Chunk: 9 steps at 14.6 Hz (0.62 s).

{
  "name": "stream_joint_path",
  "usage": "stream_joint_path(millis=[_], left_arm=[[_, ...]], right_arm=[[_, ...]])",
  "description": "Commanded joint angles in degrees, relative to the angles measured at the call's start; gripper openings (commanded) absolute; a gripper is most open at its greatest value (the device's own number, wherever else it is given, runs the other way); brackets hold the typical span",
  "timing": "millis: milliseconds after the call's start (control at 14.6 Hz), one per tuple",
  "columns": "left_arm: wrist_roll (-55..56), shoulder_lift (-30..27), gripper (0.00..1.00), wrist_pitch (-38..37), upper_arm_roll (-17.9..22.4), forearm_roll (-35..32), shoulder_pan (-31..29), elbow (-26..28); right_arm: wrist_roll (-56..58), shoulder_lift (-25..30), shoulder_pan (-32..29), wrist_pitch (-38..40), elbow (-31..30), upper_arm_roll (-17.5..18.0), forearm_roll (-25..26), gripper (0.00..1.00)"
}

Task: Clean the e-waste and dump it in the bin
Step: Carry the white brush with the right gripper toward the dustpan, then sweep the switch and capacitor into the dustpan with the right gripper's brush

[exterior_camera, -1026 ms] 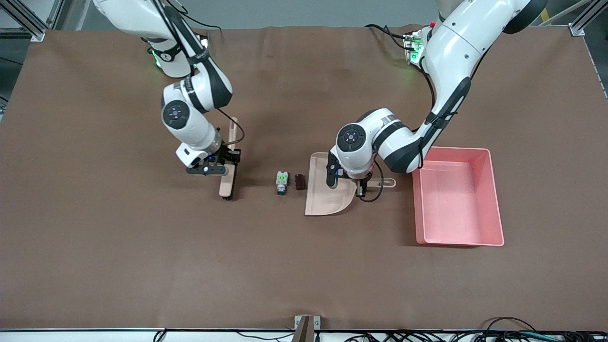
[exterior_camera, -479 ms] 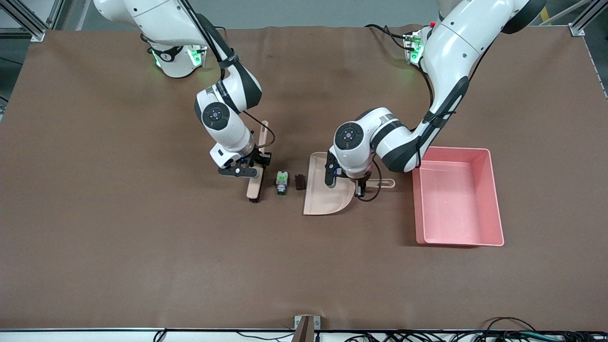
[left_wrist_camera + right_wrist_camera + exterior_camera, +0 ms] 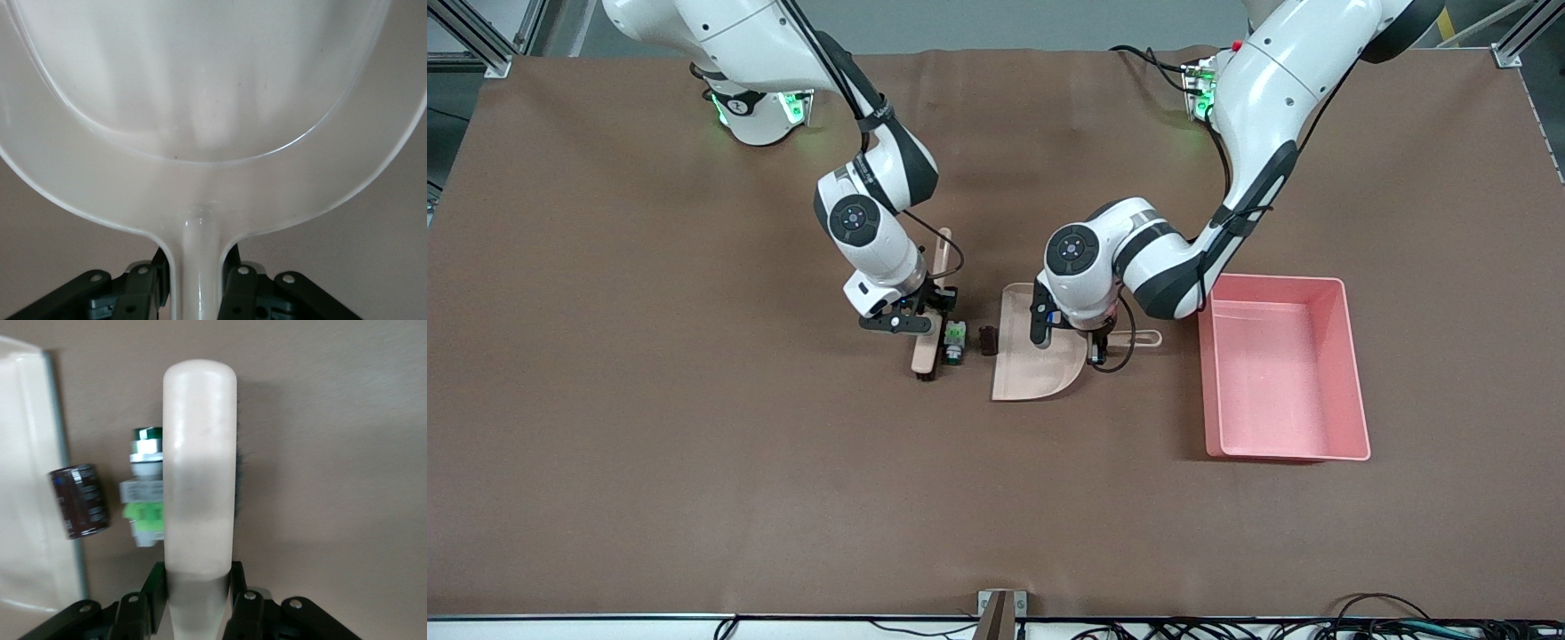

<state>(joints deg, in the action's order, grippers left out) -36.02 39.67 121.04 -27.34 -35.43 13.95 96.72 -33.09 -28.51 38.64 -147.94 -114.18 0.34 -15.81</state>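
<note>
- Sweep barely begun: the right gripper (image 3: 914, 322) clenches the brush (image 3: 200, 473), its head touching the white component (image 3: 954, 341).
- The maroon block (image 3: 987, 340) lies at the dustpan (image 3: 1032, 369) lip; left gripper (image 3: 1069, 342) grasps its handle.
- The bin (image 3: 1352, 373) holds nothing.
- Two e-waste pieces on the bench (image 3: 694, 489).

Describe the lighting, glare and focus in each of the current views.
Front view: even overhead light, soft shadows under both arms, a pale sheen on the bin wall. Left wrist view: the dustpan fills the frame, with soft streaky reflections. Right wrist view: the brush looks softly blurred; the maroon block shows glints.
</note>
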Motion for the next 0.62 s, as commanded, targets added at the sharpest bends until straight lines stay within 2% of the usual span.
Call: stream_joint_path(millis=[0,342,547], left_arm=[[3.5,0.5,0.12,-1.9,0.0,-0.6,1.5,-1.1],[5.3,2.2,0.12,-2.4,0.1,-0.4,2.8,-3.3],[5.7,3.5,0.12,-2.4,0.2,-0.2,4.2,-4.6]], right_arm=[[0.2,-2.2,1.6,0.3,3.3,-0.1,-2.0,0.0],[-0.1,-4.7,2.8,0.5,7.2,0.1,-2.2,0.0],[0.2,-5.2,2.7,0.5,8.7,1.5,-3.2,0.0]])
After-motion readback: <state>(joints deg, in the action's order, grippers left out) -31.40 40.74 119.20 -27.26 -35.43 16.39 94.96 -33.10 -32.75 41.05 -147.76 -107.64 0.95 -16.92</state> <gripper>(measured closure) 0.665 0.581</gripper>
